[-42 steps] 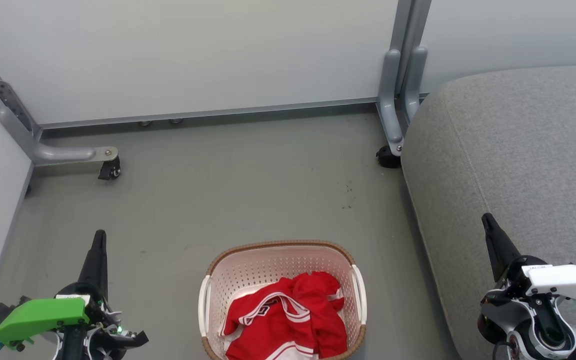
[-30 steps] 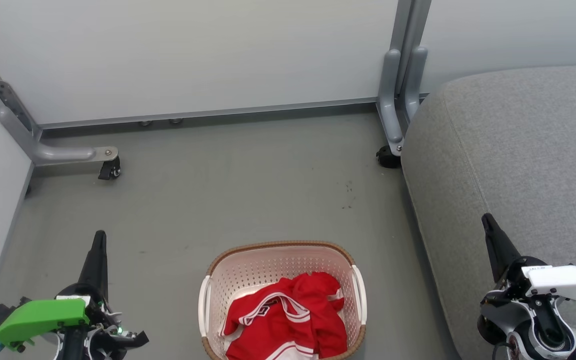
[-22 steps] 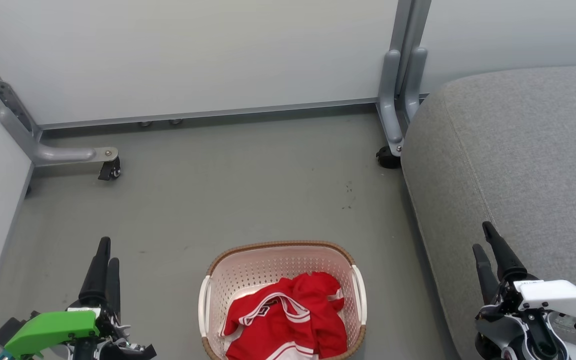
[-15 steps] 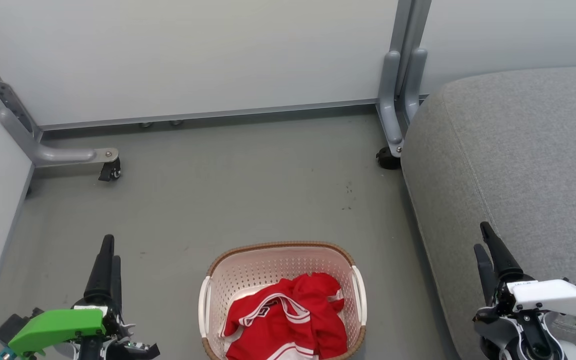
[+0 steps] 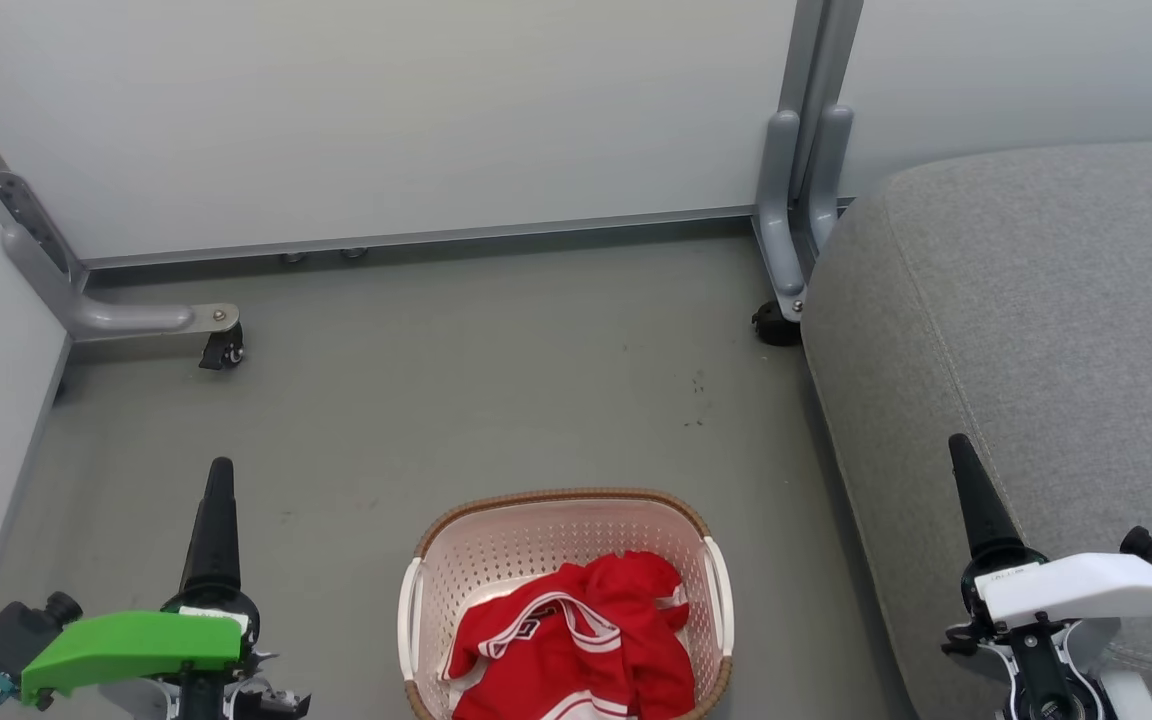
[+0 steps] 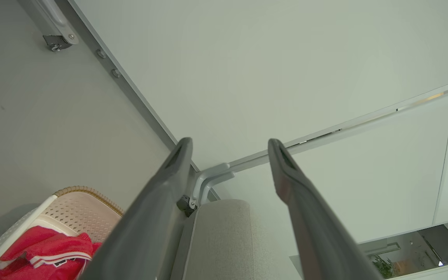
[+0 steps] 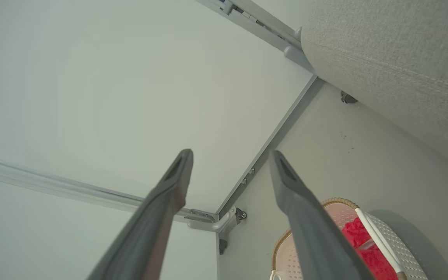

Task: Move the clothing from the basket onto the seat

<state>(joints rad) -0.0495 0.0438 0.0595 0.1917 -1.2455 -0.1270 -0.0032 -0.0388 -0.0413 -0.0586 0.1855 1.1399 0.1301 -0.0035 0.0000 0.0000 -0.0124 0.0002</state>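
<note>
Clothing crumpled in basket (near seat); left pincer, right pincer parted.

The floor is flat and grey, with a few small dark marks on it. Pale, plain wall panels stand at the back and on the left side. A grey metal post joins two panels. A bent grey leg ends in a little black wheel. The big grey seat is on the right. The light is soft and even.
</note>
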